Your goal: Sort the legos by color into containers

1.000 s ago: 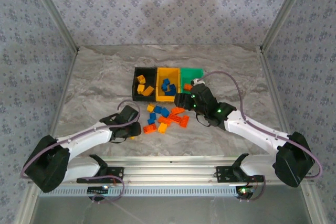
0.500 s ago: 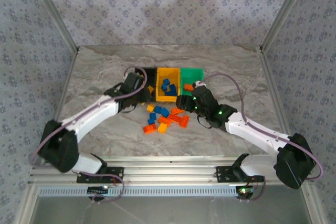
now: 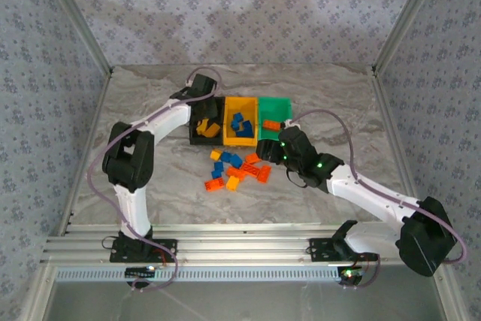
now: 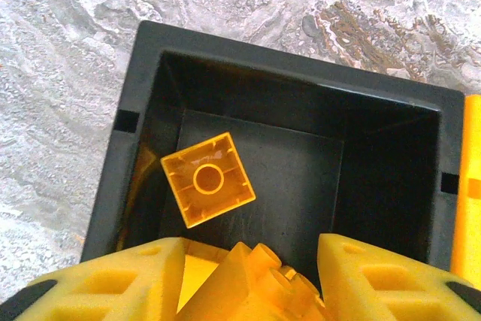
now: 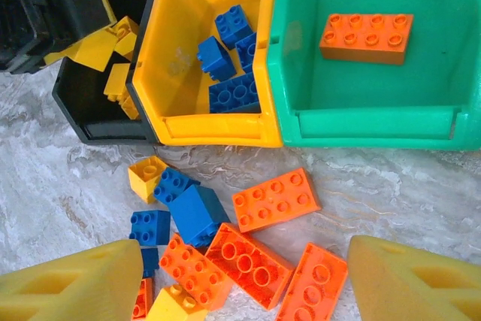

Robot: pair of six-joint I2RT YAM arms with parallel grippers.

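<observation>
Black rectangular plastic bin (image 4: 285,65) taken as reference. Left gripper (image 4: 252,264) hangs directly above its opening, clenched on 1 tilted yellow-orange studded plastic brick (image 4: 259,291). Judged: letting go drops it straight in, beside a few loose yellow-orange bricks (image 4: 208,179) on the bin floor. Right gripper (image 5: 246,261) is spread wide and empty over red-orange bricks (image 5: 275,199) on the table, right of the bin.

A grey marbled table (image 3: 338,95) — patterned walls (image 3: 240,13) behind (metal rail (image 3: 240,249) along the near edge).
</observation>
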